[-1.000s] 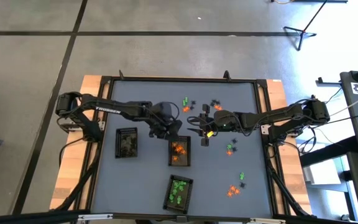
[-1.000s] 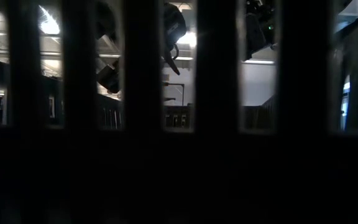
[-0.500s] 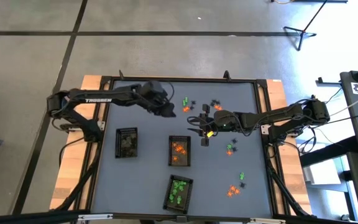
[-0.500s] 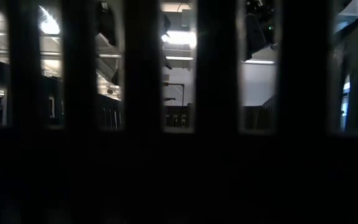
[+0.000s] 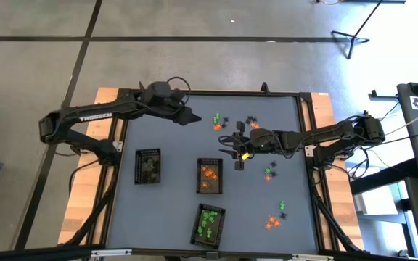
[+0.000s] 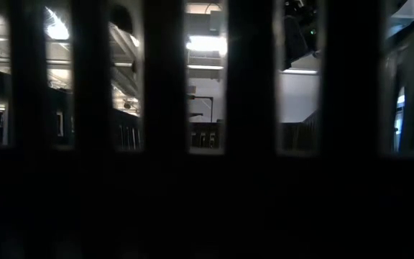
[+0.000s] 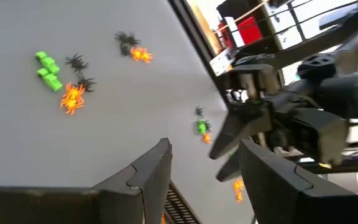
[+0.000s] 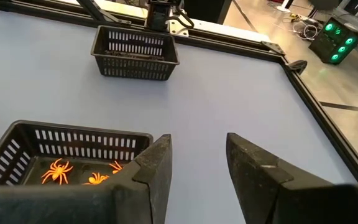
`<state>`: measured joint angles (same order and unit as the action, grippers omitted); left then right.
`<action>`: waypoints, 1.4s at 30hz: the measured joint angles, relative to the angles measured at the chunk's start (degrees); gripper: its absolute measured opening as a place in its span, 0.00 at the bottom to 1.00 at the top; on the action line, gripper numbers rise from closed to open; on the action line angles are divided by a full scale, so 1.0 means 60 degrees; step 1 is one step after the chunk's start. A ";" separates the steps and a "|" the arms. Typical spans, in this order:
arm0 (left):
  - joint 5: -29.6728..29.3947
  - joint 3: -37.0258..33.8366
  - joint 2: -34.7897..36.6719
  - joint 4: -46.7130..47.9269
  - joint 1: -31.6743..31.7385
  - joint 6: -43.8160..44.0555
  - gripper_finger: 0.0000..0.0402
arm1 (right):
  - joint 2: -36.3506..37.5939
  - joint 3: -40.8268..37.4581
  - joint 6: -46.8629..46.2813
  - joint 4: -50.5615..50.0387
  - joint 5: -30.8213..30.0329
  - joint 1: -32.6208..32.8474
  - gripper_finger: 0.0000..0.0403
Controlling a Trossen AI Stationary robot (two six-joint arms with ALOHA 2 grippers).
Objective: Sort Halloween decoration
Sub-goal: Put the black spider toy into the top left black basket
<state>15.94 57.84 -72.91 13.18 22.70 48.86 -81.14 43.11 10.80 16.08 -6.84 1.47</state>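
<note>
My left gripper hovers near the table's far edge, left of centre, its two fingers parted with nothing between them. Toward the table's left edge sits the left basket, with dark pieces in it. Just past my left gripper, by the far edge, lies a loose cluster of Halloween decoration: green, orange and black trinkets on the bare surface, seen from my left wrist as green pieces, orange spiders and black spiders. At the table's centre stands the middle basket, holding orange spiders; toward the near edge is the front basket, holding green pieces. My right gripper hangs just right of the middle basket, fingers spread apart and empty. More trinkets lie farther right and toward the near right corner
</note>
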 joint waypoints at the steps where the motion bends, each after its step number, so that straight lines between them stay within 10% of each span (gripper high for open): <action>1: 0.0000 0.0000 0.0119 0.0027 -0.0007 0.0000 0.45 | 0.0000 0.0000 0.0001 0.0000 -0.0002 -0.0002 0.37; 42: 0.0014 0.0000 0.1154 0.0311 -0.0014 -0.2750 0.44 | 0.0401 0.0000 -0.0654 0.2577 0.1244 0.0001 0.37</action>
<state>16.03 57.84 -65.98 15.05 22.61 32.36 -78.74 43.11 6.88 31.54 0.62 1.48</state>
